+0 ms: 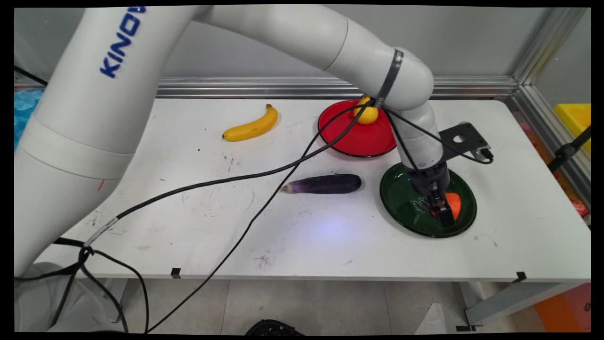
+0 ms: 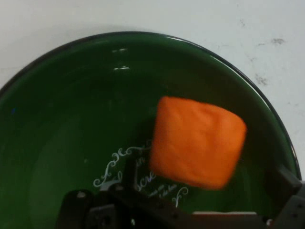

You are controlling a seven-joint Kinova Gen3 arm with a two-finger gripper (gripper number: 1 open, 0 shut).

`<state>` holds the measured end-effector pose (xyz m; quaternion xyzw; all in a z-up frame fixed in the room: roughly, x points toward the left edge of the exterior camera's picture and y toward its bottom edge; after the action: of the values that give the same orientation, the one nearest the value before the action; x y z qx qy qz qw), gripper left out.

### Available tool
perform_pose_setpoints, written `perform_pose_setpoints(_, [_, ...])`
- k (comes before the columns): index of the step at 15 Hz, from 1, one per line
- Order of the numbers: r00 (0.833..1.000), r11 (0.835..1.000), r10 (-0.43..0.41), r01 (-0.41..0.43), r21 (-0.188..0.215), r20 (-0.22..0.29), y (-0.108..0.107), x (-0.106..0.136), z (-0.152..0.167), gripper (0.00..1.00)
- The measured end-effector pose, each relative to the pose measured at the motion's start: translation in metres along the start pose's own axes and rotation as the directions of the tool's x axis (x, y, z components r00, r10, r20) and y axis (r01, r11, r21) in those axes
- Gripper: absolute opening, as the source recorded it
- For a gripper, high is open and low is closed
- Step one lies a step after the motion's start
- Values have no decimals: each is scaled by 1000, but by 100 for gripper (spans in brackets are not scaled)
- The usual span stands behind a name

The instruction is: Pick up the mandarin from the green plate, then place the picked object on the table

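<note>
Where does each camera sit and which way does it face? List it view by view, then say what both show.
Main view: above the table's near side, looking down across it to the wall; shows the white arm and gripper, banana, eggplant, red plate.
Hand view: on the hand, looking down into the green plate; black linkage shows at the bottom edge.
Shared: green plate, orange block.

White worktop [image 1: 330, 245], scuffed. Directly on it: banana [image 1: 251, 126] at back left, red plate [image 1: 351, 139] behind, eggplant [image 1: 325, 184] mid, green plate [image 1: 406, 208] right.
</note>
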<state>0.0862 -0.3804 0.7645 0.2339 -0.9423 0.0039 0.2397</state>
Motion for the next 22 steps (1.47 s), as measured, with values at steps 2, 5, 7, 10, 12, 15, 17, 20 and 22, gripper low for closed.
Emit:
perform_pose_setpoints(2, [1000,1000,-5,5,-3,1,-1,1,5,100])
perform_pose_setpoints(5, [1000,1000,-1,1,3,-11,-2,4,10,100])
perform_pose_setpoints(7, [1000,1000,4,-4,3,-16,-3,6,12,0])
perform_pose_setpoints(10, [1000,1000,18,-18,3,-20,-2,5,7,0])
perform_pose_setpoints(12, [999,1000,27,-27,8,-24,-3,4,-3,0])
perform_pose_setpoints(15, [999,999,39,-39,23,-31,-4,2,-30,0])
perform_pose_setpoints(17, [998,998,48,-47,40,-30,-4,-4,-60,0])
perform_pose_setpoints(20, [998,997,57,-57,61,-2,-3,-26,-110,0])
perform_pose_setpoints(22, [998,996,60,-61,66,30,-1,-47,-137,0])
